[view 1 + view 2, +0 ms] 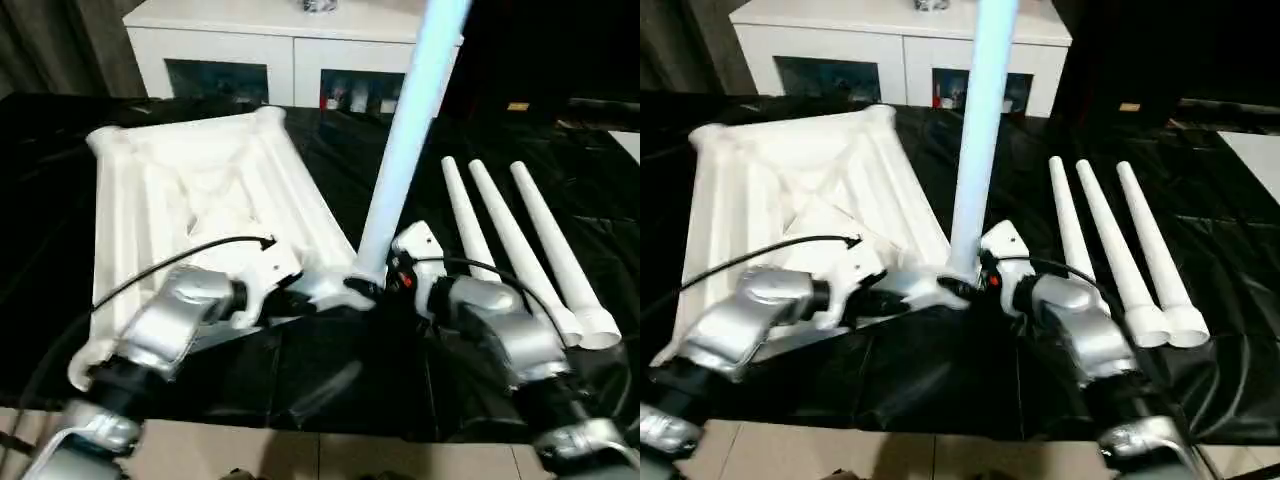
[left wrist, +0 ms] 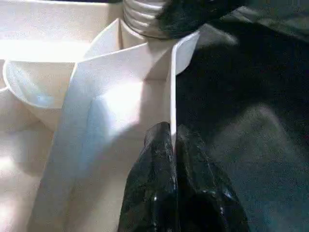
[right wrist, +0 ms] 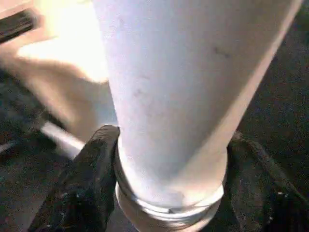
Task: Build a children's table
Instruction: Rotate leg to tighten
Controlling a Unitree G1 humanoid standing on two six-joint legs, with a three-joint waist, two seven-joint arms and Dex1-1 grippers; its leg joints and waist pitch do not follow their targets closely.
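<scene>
One leg [image 1: 405,150] stands upright, its long axis near vertical, its threaded base at the near-right corner socket of the upturned tabletop [image 1: 190,190] on the black-covered table [image 1: 330,385]. The right gripper [image 3: 169,193] has a finger each side of that base, grasping it. The left gripper [image 2: 171,154] is clenched on the tabletop's thin edge wall beside the socket. Three spare legs [image 1: 520,245] lie close together, off to the right. No readable writing anywhere.

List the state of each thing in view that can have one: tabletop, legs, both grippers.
Tabletop: upside down, ribbed underside up.
Standing leg: upright in the tabletop's near corner socket.
Three spare legs: lying side by side, not fitted.
Left gripper: shut on the tabletop's thin rim.
Right gripper: closed around the standing leg's base.
</scene>
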